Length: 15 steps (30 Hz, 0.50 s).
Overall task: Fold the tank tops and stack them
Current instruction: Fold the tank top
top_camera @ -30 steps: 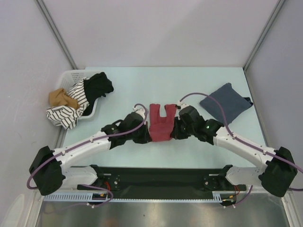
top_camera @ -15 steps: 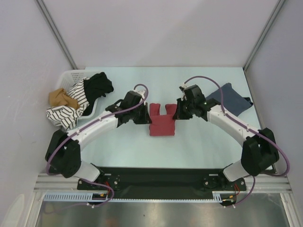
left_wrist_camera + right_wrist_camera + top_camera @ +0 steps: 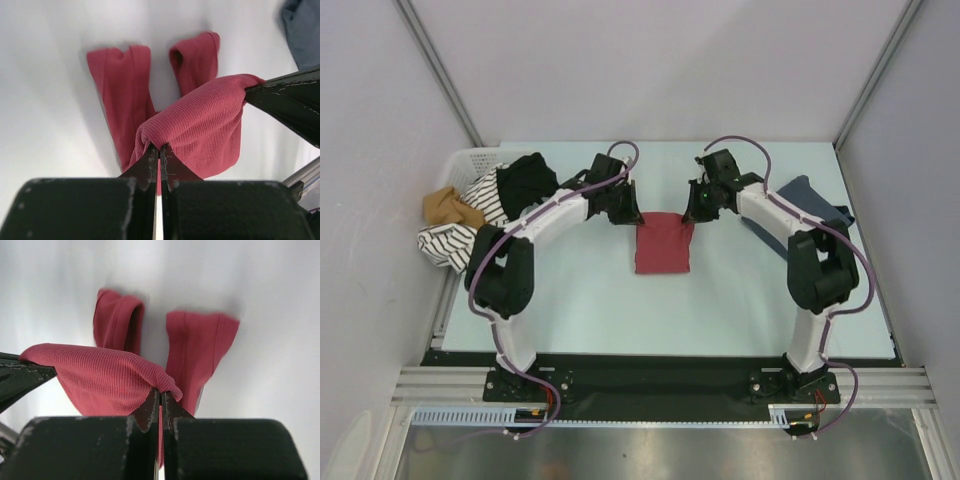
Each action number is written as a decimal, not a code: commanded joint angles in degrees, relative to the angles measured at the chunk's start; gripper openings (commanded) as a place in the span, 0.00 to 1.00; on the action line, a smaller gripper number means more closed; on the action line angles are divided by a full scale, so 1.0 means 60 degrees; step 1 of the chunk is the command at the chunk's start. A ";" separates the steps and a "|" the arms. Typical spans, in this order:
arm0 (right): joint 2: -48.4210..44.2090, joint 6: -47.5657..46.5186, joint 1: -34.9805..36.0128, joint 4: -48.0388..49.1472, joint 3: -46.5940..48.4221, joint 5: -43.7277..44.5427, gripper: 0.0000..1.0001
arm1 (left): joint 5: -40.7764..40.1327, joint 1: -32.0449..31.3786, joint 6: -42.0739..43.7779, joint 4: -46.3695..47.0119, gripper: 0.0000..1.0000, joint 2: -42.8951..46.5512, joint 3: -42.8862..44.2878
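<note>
The brick red tank top (image 3: 662, 245) lies mid-table, doubled over. My left gripper (image 3: 632, 214) is shut on one corner of its lifted edge, my right gripper (image 3: 691, 213) shut on the other. In the left wrist view the ribbed red cloth (image 3: 200, 125) is pinched at my left gripper (image 3: 160, 148) and stretches to the right gripper's finger (image 3: 285, 100), with both straps flat on the table beneath. The right wrist view shows the same red fold (image 3: 100, 375) held in my right gripper (image 3: 161, 393). The folded blue-grey tank top (image 3: 802, 190) lies at the right, partly behind the right arm.
A white basket (image 3: 465, 160) at the far left holds a black garment (image 3: 525, 180), a striped one (image 3: 460, 240) and a tan one (image 3: 445, 207), some spilling over its rim. Grey walls and metal posts close in the table on three sides.
Both arms have stretched toward the far side, carrying the red top's near edge up and over its straps. The top now shows as a shorter rectangle.
</note>
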<state>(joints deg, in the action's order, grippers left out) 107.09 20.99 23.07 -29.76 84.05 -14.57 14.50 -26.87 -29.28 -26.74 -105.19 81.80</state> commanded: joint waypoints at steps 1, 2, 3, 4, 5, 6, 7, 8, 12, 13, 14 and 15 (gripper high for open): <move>0.0754 -0.0203 -0.0124 -0.0138 0.1004 0.0450 0.00 | 0.0366 0.0348 0.0309 -0.0201 0.00 -0.0937 0.0939; 0.0915 -0.0145 -0.0168 -0.0123 0.1166 0.0494 0.00 | 0.0381 0.0406 0.0309 -0.0187 0.01 -0.1100 0.1058; 0.1236 -0.0115 -0.0241 -0.0109 0.1298 0.0581 0.00 | 0.0366 0.0436 0.0309 -0.0100 0.00 -0.1247 0.1132; 0.1384 -0.0057 -0.0299 -0.0138 0.1430 0.0582 0.00 | 0.0236 0.0479 0.0309 -0.0084 0.01 -0.1538 0.1292; 0.1516 -0.0028 -0.0344 -0.0152 0.1677 0.0640 0.00 | 0.0249 0.0581 0.0280 -0.0099 0.01 -0.1686 0.1395; 0.1662 -0.0013 -0.0373 -0.0095 0.1781 0.0670 0.00 | 0.0307 0.0626 0.0294 -0.0070 0.01 -0.1847 0.1498; 0.1881 0.0031 -0.0460 -0.0051 0.1884 0.0699 0.01 | 0.0380 0.0684 0.0280 -0.0084 0.02 -0.2182 0.1716; 0.2014 0.0104 -0.0490 0.0066 0.2074 0.0714 0.04 | 0.0453 0.0772 0.0251 -0.0084 0.03 -0.2345 0.1820; 0.2309 0.0222 -0.0549 0.0242 0.2369 0.0758 0.48 | 0.0485 0.0861 0.0221 0.0062 0.36 -0.2816 0.2216; 0.2091 0.0193 -0.0564 0.0330 0.2296 0.0729 0.50 | 0.0309 0.0861 0.0236 0.0135 0.44 -0.2584 0.2057; 0.1944 0.0192 -0.0564 0.0432 0.2150 0.0729 0.55 | -0.0040 0.0875 0.0236 0.0266 0.59 -0.2393 0.1896; 0.1754 0.0149 -0.0564 0.0593 0.1888 0.0729 0.58 | -0.0174 0.0875 0.0236 0.0587 0.65 -0.1927 0.1706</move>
<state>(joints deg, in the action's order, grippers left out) 120.92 22.20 20.01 -29.19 95.26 -11.22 16.03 -22.17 -28.29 -27.24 -122.02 91.81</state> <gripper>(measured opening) 0.554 0.594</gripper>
